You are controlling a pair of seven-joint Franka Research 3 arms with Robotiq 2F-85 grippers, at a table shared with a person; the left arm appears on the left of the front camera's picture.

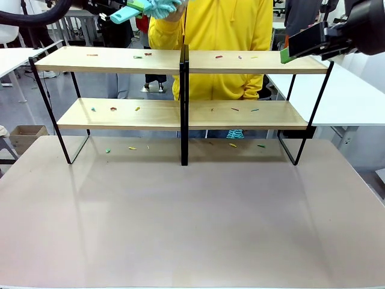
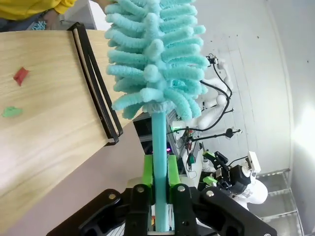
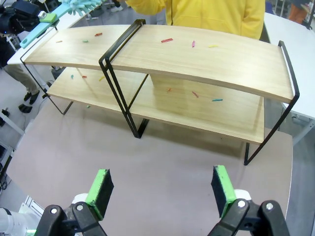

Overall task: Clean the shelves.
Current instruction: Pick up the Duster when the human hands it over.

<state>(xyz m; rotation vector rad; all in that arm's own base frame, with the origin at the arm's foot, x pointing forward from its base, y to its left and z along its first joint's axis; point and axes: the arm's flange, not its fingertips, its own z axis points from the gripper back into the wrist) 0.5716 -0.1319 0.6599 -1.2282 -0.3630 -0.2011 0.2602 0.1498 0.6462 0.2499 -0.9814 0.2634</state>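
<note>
A wide, pale tabletop [image 1: 192, 229] carries the shelves [image 1: 120, 60], a two-tier rack of light wood boards in a thin black frame, standing on its far half. A person in a yellow top [image 1: 210, 24] stands behind the shelves. Above the shelves' upper left board, the left tool [image 2: 160, 169] is clenched on the handle of a fluffy turquoise duster [image 2: 155, 59]. The right tool [image 3: 161, 189] hovers at the shelves' upper right end, fingers spread wide and holding nothing. Small coloured scraps [image 1: 218, 56] lie scattered on both boards and on the tabletop under the shelves.
</note>
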